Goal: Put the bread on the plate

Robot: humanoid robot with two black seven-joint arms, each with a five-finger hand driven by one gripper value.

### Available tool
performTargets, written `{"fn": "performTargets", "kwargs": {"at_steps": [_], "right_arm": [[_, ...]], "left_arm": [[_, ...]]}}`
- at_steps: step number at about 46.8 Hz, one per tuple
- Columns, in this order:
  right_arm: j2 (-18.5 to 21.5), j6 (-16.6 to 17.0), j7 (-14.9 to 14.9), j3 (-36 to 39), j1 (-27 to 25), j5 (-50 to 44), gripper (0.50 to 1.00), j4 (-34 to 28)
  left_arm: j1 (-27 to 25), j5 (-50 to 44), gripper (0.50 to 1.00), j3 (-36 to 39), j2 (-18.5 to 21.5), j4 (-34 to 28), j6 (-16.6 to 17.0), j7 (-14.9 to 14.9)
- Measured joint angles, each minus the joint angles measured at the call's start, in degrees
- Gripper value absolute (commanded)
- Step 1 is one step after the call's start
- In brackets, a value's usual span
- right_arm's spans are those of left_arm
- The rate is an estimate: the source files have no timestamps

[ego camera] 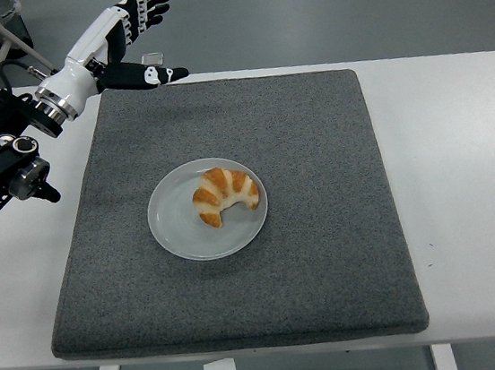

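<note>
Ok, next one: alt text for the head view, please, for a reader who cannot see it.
A croissant lies on a round white plate on a grey mat covering a white table. The robot's left hand is raised above the mat's far left corner, fingers spread and holding nothing. The right arm is out of view.
</note>
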Motion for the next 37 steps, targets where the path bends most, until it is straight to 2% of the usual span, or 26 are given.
{"fn": "performTargets", "kwargs": {"at_steps": [19,25,37], "right_arm": [[0.0,0.0,-0.1,0.0,0.0,0.0,0.93,0.0],[0.0,0.0,-0.2,0.0,0.0,0.0,0.93,0.7],[0.0,-0.1,-0.4,0.0,0.0,0.0,0.93,1.4]], "left_arm": [[0.0,-21.5,0.992,-3.0,-0.2,18.2,-16.2,0.1],[0.4,-22.9,0.992,-3.0,-1.0,22.7,-19.0,0.0],[2.0,-23.0,0.992,-2.8,-7.0,31.1,-23.5,-0.1]]}}
